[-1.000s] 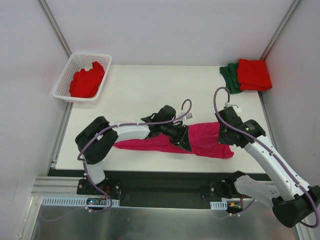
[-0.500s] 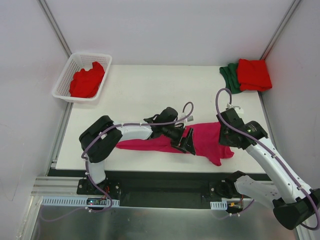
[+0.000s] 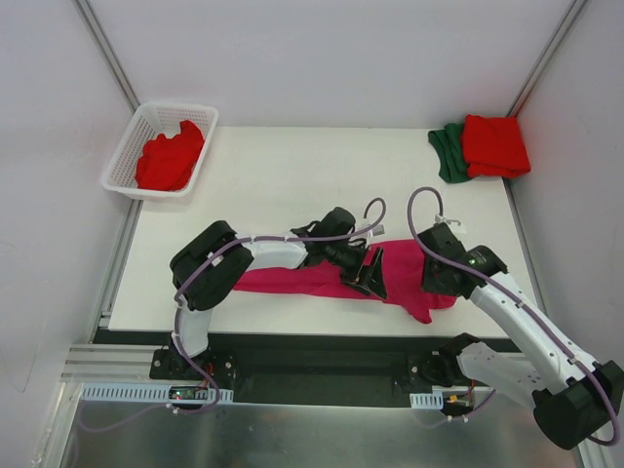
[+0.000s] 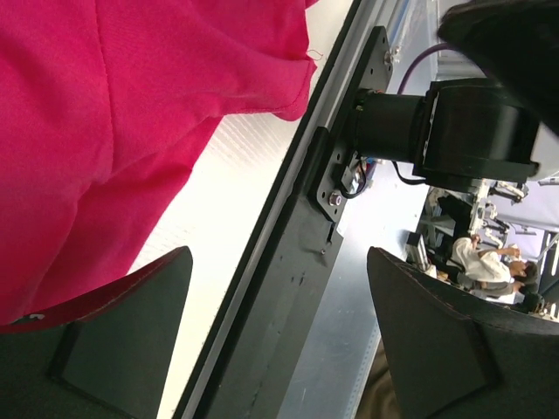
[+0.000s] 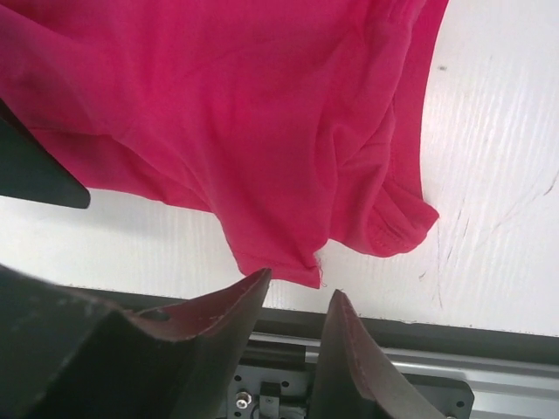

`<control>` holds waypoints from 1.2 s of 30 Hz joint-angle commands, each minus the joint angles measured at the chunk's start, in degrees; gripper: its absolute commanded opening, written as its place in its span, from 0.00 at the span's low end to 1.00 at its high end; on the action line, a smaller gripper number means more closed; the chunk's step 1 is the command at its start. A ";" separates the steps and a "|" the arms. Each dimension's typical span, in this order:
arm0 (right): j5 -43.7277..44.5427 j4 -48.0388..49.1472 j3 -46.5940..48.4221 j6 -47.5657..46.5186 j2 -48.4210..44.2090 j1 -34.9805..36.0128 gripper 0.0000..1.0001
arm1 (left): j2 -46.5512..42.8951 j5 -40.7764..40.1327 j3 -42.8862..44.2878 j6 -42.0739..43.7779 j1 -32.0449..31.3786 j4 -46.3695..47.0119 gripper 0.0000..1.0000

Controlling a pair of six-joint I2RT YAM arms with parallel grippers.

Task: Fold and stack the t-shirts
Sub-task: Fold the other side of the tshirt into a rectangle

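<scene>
Top external view: the magenta t-shirt (image 3: 400, 265) lies on the table (image 3: 292, 185) close to its near edge. It is drawn out into a long, rumpled band that runs left to right, and it is not folded flat. Its right end is the broader one, with a pointed corner dipping toward the table's front edge.

The left gripper (image 3: 375, 283) sits over the middle of that band. The left wrist camera shows its fingers (image 4: 140, 305) spread wide with nothing between them. The pink cloth is off to one side and the dark rail (image 4: 288, 262) at the table's edge runs between the fingers.

The right gripper (image 5: 300, 288) hangs at the shirt's right end, just past the pointed corner. Its fingers are a little apart and hold no cloth. Beside the corner a bunched bit of fabric, perhaps a sleeve, lies on the white surface.

Well away, in the far right corner of the table, a folded red t-shirt (image 3: 495, 144) rests on top of a folded dark green t-shirt (image 3: 447, 156), whose edge shows on the left.

At the far left corner stands a white lattice basket (image 3: 132, 146), partly over the table's side edge. A crumpled red t-shirt (image 3: 171, 161) is heaped inside it.
</scene>
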 commanded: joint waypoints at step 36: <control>-3.01 5.93 -13.68 14.45 4.16 12.95 0.36 | -0.60 -0.48 -1.57 0.87 0.66 5.02 0.82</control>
